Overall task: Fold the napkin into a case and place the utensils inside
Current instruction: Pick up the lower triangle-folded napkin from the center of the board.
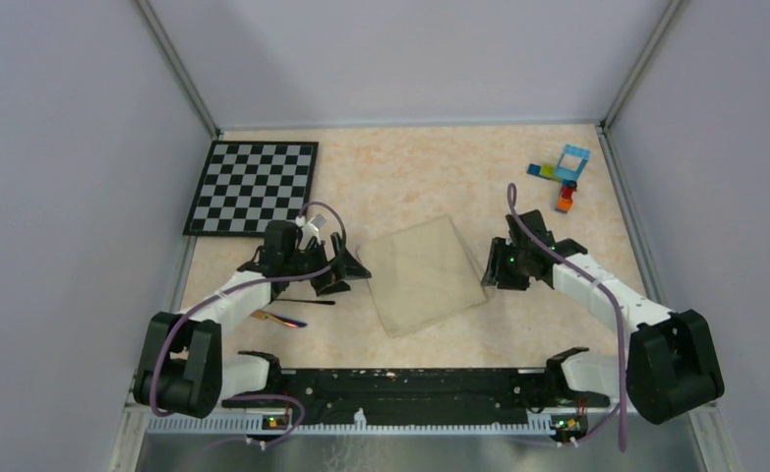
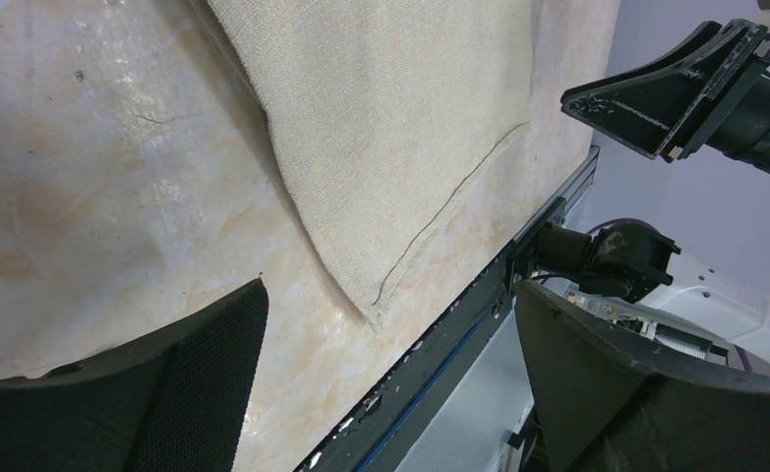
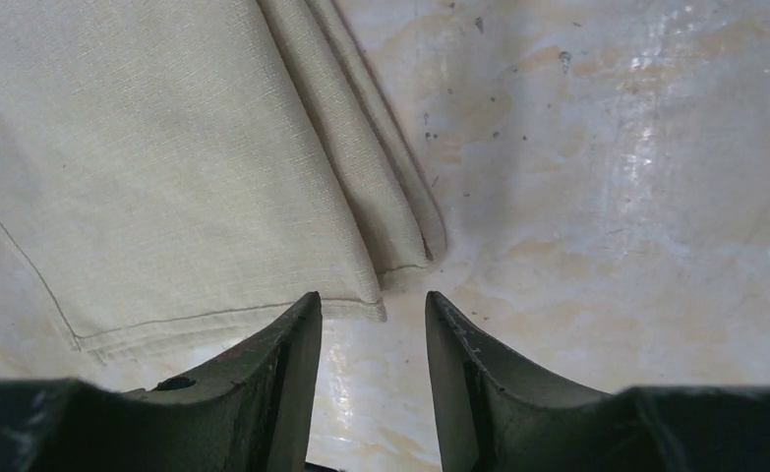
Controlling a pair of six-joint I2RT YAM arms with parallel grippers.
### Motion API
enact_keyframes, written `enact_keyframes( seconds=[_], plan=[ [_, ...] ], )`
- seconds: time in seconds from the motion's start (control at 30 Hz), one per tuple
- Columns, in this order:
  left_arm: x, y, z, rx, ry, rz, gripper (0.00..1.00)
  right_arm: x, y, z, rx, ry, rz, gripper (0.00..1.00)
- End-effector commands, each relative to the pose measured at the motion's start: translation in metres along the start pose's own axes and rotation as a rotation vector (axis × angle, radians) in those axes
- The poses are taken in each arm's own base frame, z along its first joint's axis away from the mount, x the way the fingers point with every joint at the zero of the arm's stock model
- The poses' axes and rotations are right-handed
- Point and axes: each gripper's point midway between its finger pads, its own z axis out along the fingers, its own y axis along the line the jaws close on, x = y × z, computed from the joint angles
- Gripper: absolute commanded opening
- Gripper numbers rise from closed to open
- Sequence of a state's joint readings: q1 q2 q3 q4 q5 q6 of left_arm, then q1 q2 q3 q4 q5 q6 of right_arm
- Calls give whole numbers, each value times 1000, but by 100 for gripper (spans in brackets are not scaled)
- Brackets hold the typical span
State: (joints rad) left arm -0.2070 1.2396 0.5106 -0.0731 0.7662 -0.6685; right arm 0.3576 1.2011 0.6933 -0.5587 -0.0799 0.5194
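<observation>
Cloth with a fine woven grain, cream-beige and roughly square, the napkin (image 1: 425, 275) lies flat on the glossy marbled table (image 1: 410, 167) with one corner turned toward the arm bases. The left gripper (image 1: 346, 275) stands just beside the napkin's left edge, and the right gripper (image 1: 489, 273) just beside its right edge. The utensils (image 1: 280, 319), slim and dark, one with an orange-purple sheen, lie further left of the napkin, under the left arm. The chequered board (image 1: 253, 187) is far left of it, and the toy bricks (image 1: 562, 177) far right. The overhead view gives the cloth as a smooth sheet only. The left wrist view adds a thin stitched hem line running to a pointed corner of the napkin (image 2: 400, 128), seen between the wide-spread, empty fingers (image 2: 204, 383), whose pads are rough and black. The right wrist view shows narrow folded layers along one edge of the napkin (image 3: 164, 167). There the right gripper (image 3: 373, 374) has its smooth black fingers (image 3: 479, 383) parted by a small gap, holding nothing, with the cloth's corner just in front of the tips.
</observation>
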Motion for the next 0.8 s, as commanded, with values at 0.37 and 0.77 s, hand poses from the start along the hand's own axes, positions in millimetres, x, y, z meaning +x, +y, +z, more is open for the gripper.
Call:
enact_keyframes(
  seconds=[0.37,0.77],
  plan=[
    [-13,-15,-6,20,-36,82,99,17,6,15,-58,100,-40,28],
    [-12,-15,-7,20,-39,91,99,30,5,25,-28,163,-56,26]
  ],
)
